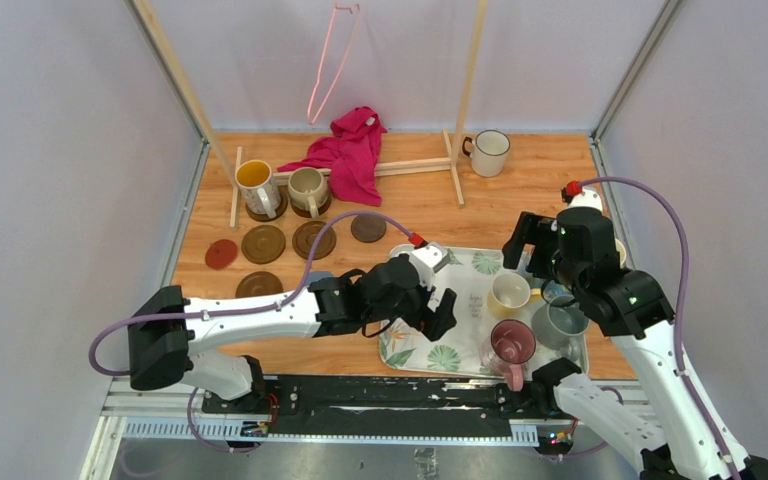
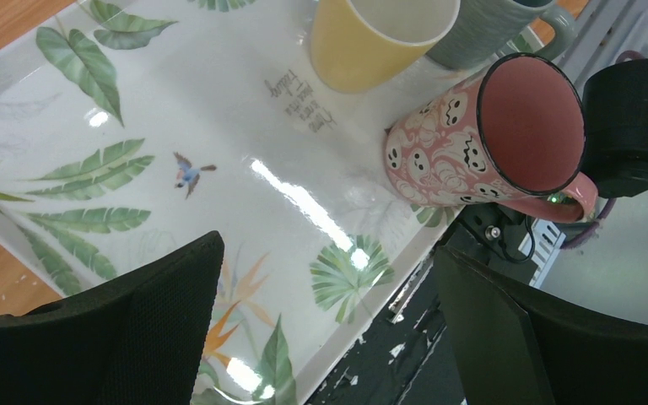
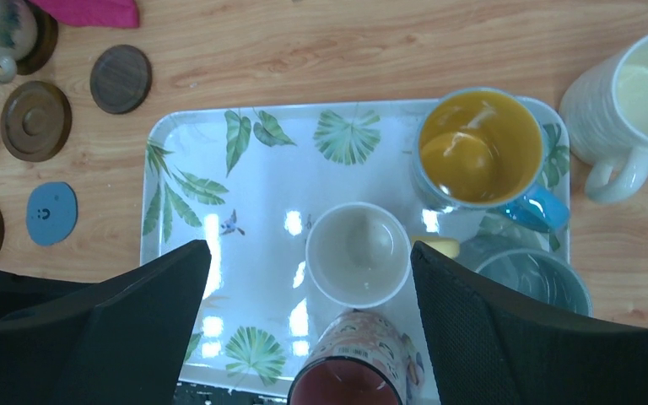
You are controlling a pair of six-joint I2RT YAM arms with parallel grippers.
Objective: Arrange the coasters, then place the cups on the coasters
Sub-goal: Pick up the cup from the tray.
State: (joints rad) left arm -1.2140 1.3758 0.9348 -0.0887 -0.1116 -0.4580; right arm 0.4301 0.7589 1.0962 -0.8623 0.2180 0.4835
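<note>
Several dark brown coasters (image 1: 263, 243), a red coaster (image 1: 221, 253) and a grey-blue coaster (image 3: 51, 213) lie left of the leaf-patterned tray (image 1: 460, 350). An orange-yellow cup (image 1: 257, 187) and a beige cup (image 1: 308, 190) stand on two coasters at the back left. On the tray stand a cream cup (image 3: 359, 253), a pink cup (image 2: 472, 143), a grey cup (image 3: 536, 278) and a blue cup (image 3: 481, 152). My left gripper (image 2: 329, 249) hangs open over the tray's near edge, left of the pink cup. My right gripper (image 3: 310, 253) is open high above the cream cup.
A white dark-rimmed mug (image 1: 489, 152) stands at the back by a wooden rack (image 1: 455, 160). A pink cloth (image 1: 350, 150) lies over the rack's base. A ribbed cream mug (image 3: 633, 101) stands on the table right of the tray. The table's near edge runs just below the tray.
</note>
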